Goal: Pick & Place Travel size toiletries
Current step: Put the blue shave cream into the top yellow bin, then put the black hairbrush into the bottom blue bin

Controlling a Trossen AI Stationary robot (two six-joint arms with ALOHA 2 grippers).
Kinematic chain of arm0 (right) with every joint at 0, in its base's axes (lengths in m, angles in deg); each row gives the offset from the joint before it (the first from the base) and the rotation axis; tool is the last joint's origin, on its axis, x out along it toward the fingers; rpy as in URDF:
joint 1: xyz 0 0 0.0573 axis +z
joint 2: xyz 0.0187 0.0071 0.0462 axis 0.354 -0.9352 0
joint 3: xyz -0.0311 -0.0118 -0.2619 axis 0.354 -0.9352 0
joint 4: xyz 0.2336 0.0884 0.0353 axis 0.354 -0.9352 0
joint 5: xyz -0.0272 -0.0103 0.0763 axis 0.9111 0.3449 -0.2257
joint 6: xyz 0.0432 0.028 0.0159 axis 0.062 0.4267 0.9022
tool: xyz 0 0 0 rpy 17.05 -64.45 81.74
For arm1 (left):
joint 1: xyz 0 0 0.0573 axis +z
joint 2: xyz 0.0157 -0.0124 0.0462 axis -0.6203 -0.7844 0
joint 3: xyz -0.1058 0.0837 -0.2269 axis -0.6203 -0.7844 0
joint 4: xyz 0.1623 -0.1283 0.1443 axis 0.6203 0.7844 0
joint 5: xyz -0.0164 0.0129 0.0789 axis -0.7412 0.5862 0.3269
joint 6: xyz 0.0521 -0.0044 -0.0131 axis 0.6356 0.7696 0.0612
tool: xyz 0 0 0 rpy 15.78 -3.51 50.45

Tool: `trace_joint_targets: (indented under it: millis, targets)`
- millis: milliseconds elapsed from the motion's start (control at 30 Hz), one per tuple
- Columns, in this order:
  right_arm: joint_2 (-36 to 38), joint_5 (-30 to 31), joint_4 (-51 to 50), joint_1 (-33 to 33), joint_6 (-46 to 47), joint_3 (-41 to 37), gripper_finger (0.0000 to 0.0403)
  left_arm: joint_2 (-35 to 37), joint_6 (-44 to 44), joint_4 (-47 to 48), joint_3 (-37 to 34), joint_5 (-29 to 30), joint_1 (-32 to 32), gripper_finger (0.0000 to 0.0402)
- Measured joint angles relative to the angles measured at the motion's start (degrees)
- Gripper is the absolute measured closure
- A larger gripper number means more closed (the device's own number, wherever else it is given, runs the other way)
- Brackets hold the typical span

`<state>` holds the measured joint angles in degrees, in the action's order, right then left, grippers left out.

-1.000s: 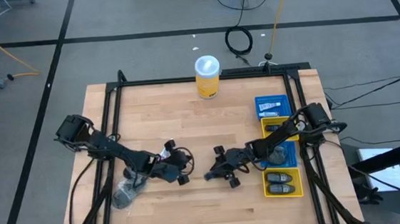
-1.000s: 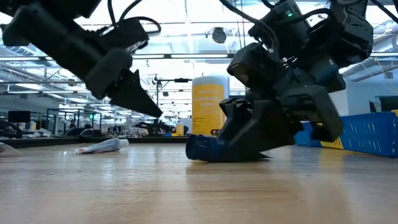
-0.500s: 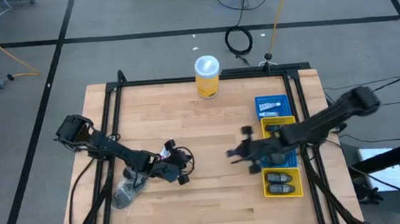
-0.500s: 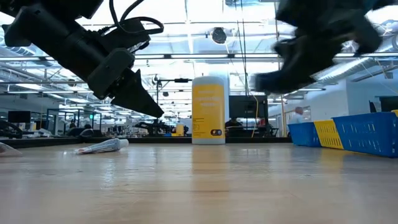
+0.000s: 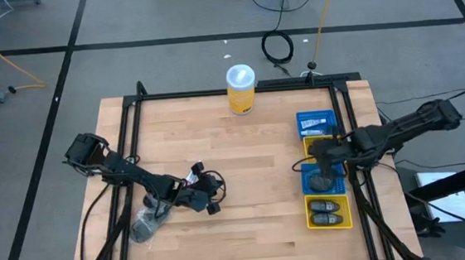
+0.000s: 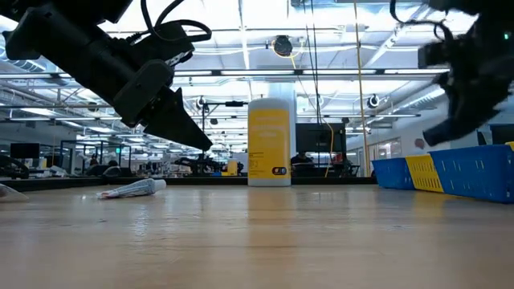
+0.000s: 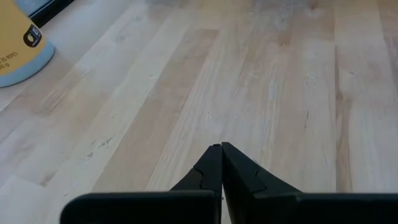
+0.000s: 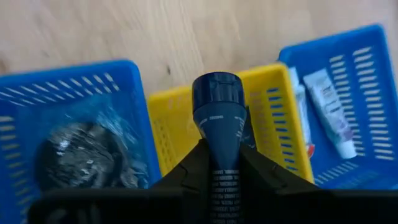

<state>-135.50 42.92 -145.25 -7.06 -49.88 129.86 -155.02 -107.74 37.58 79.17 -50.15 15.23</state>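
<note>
Now the right gripper (image 8: 219, 163) is clamped on a dark blue bottle (image 8: 217, 107), its long axis pointing forward, with the yellow basket (image 8: 278, 127) directly ahead; the left gripper (image 7: 221, 163) waits closed.

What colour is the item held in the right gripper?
Dark blue item, seen best in the right wrist view.

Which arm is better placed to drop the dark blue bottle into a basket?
Right: its pincer holds the dark blue bottle above the yellow basket. The left pincer is shut, empty, across the table.
</note>
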Motion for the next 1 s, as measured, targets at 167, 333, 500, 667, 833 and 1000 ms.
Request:
trace_joint_targets:
  millis: [167,333,500,667,833,1000]
  targets:
    - [-2.1,-2.1,0.5,-1.8,-1.0,-0.9,0.0351,0.0,0.0,0.0,0.0,0.0,0.1,0.0382]
    - [-4.7,-3.0,0.6,-3.9,-1.8,-0.9,0.0351,0.0,-0.1,0.0,0.0,0.0,0.6,0.0387]
    - [-7.6,-3.0,0.7,-5.5,-2.1,-0.9,0.0342,0.0,-0.4,0.0,0.0,-0.1,0.6,0.04]
    - [-10.6,-3.2,0.7,-6.6,-2.6,-0.9,0.0324,0.0,-0.4,0.0,0.0,-0.1,0.6,0.0387]
    - [-11.9,-4.5,1.5,-6.6,-3.8,-0.9,0.0301,0.0,-0.4,0.0,0.0,-0.1,0.6,0.0379]
    - [-11.2,-4.4,1.2,-6.6,-4.0,-0.5,0.0271,0.0,-0.4,0.0,0.0,-0.1,0.6,0.0389]
